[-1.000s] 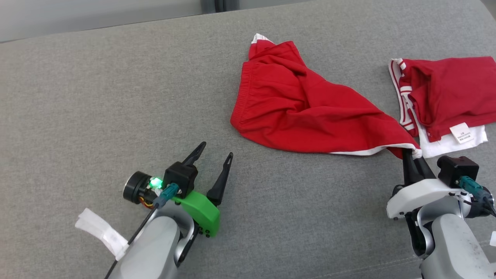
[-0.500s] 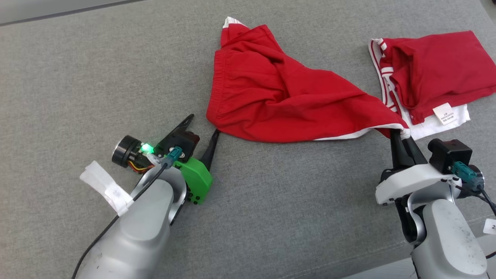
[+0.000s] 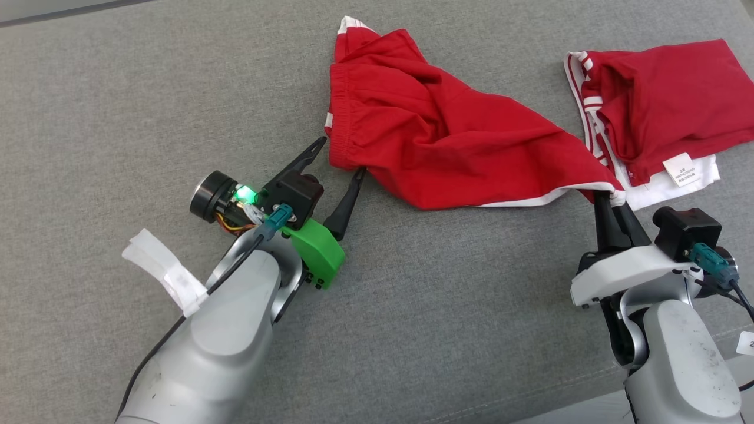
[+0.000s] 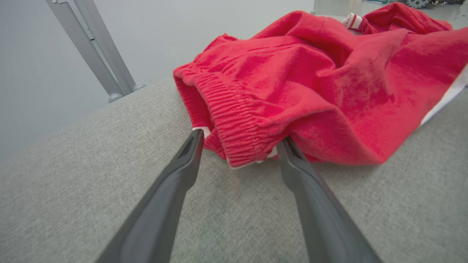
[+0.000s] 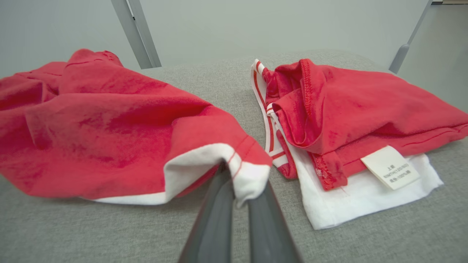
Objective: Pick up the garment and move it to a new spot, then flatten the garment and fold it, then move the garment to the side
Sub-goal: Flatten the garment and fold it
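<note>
A crumpled pair of red shorts [image 3: 447,147] with a white hem lies on the grey cushion [image 3: 147,100]. My right gripper [image 3: 607,199] is shut on the shorts' white-edged hem corner [image 5: 241,175]. My left gripper [image 3: 340,156] is open, its two fingers straddling the elastic waistband corner [image 4: 237,146] at the shorts' near left end, the tips touching or nearly touching the cloth. In the left wrist view the ribbed waistband sits between the fingertips [image 4: 195,140].
A second garment, red and white with a label [image 3: 654,135], lies folded at the far right, close to the held hem; it is also in the right wrist view [image 5: 351,120]. Metal frame legs [image 4: 95,54] stand beyond the cushion's far edge.
My left gripper has advanced from open cushion up to the shorts' waistband corner, still open. The right gripper keeps its hold on the hem. The head camera has shifted.
</note>
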`<state>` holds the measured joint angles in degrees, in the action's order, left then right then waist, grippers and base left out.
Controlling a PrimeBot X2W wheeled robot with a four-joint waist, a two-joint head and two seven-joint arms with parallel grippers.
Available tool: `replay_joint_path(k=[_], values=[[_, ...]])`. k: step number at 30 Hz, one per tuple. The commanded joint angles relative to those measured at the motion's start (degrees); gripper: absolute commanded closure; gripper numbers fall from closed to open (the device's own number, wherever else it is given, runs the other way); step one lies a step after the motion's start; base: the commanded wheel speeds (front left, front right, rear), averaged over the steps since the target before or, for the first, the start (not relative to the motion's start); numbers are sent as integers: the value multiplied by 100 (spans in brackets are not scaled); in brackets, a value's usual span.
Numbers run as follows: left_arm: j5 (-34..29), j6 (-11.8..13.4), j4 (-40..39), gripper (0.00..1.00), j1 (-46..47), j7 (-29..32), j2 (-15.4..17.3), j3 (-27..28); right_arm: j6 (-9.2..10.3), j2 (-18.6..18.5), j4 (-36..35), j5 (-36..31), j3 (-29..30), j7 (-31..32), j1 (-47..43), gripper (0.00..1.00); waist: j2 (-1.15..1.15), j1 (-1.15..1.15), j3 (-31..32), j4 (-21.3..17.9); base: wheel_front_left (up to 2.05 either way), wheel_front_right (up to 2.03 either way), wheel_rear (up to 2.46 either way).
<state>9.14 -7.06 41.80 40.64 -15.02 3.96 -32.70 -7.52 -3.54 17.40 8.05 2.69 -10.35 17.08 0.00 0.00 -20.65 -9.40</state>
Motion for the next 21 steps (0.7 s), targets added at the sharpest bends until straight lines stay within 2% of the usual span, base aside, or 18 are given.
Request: replay_joint_path(k=[1, 2, 4, 5, 6, 8, 9, 10, 16, 21], values=[[40, -23, -44, 0, -88, -15, 55, -7, 7, 3, -5, 5, 8, 1, 43, 100, 0, 0, 10, 26, 0, 0, 0], [62, -31, -90, 28, -97, -15, 59, -22, 7, 4, -4, 1, 4, 3, 53, 100, 0, 0, 16, 37, 0, 0, 0], [102, -34, -197, 41, -125, -17, 78, -23, 7, 2, -3, -3, 3, 3, 68, 100, 0, 0, 26, 59, 0, 0, 0], [125, -34, -224, 41, -147, -16, 88, -12, 7, 1, -6, -5, 3, 4, 75, 100, 0, 0, 30, 69, 0, 0, 0], [136, -38, -244, 48, -173, -16, 103, -15, 7, -2, -13, -8, 4, 9, 82, 100, 0, 0, 34, 78, 0, 0, 0], [148, -42, -244, 56, -183, -16, 122, -38, 7, -6, -28, -15, 0, 21, 92, 100, 0, 0, 39, 90, 0, 0, 0], [153, -43, -219, 71, -172, -16, 129, -60, 7, -8, -34, -17, -7, 15, 93, 100, 0, 0, 42, 92, 0, 0, 0], [167, -44, -195, 99, -159, -16, 134, -76, 7, -8, -37, -17, -15, 18, 92, 100, 0, 0, 43, 91, 0, 0, 0], [333, -42, -256, 100, -144, -17, 198, -101, 7, -80, -119, 3, -23, -6, 107, 100, 0, 0, 126, 147, 0, 0, 0], [422, -44, -530, 100, -282, -17, 405, 30, 7, -274, -341, 85, -119, -11, 262, 100, 0, 0, 361, 303, 0, 0, 0]])
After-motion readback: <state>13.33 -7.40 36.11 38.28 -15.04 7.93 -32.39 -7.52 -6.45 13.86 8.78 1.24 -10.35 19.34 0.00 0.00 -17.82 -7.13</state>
